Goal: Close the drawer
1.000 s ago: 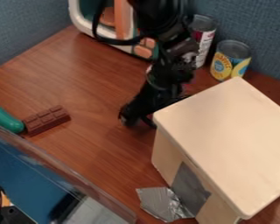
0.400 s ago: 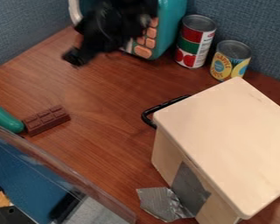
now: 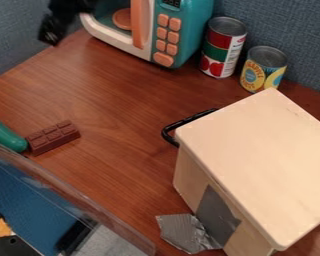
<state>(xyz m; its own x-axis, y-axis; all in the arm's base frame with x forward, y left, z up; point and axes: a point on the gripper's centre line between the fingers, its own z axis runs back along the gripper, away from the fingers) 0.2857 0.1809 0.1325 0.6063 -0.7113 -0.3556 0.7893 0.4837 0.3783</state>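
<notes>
While the gripper is seen at the upper left of the camera view, well apart from the box, whether it is open or closed cannot be told. By 1 black handle, the drawer is marked at the box's upper-left side, and 2 cans are set behind, beside 1 toy microwave.

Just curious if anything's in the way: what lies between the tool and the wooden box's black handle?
In the camera view, between the tool and the black handle come a sliver of blue panel, then bare wood-grain tabletop.
</notes>
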